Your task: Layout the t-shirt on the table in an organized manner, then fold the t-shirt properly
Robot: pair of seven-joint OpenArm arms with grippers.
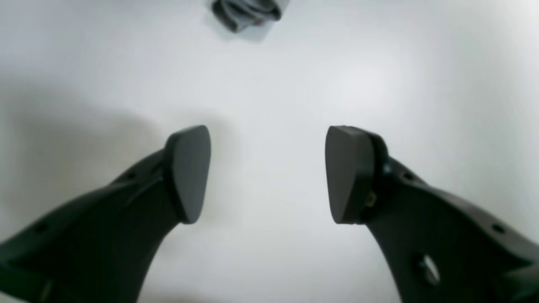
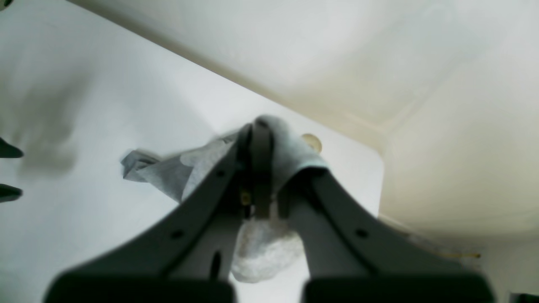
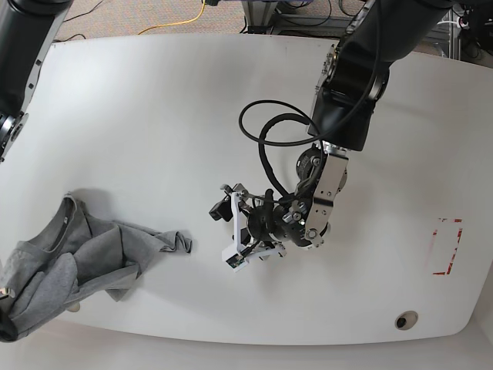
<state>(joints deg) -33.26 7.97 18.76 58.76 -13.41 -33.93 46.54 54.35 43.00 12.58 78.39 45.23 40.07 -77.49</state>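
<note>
The heather-grey t-shirt (image 3: 73, 258) lies bunched at the table's (image 3: 154, 116) near left corner, one pointed flap reaching right. My right gripper (image 2: 257, 168) is shut on a fold of the t-shirt (image 2: 177, 172), with cloth draped over its fingertips; in the base view it is past the left edge. My left gripper (image 3: 224, 235) hovers low over bare table to the right of the shirt's flap, open and empty. In the left wrist view the left gripper (image 1: 269, 172) has its pads wide apart, and the t-shirt's tip (image 1: 248, 14) shows ahead at the top edge.
A red dashed rectangle (image 3: 447, 247) is marked at the table's right side. One round grommet hole (image 3: 406, 318) sits near the front right; another grommet hole (image 2: 312, 143) shows just behind the right gripper, close to the table's rounded corner. Cables lie on the floor beyond the far edge.
</note>
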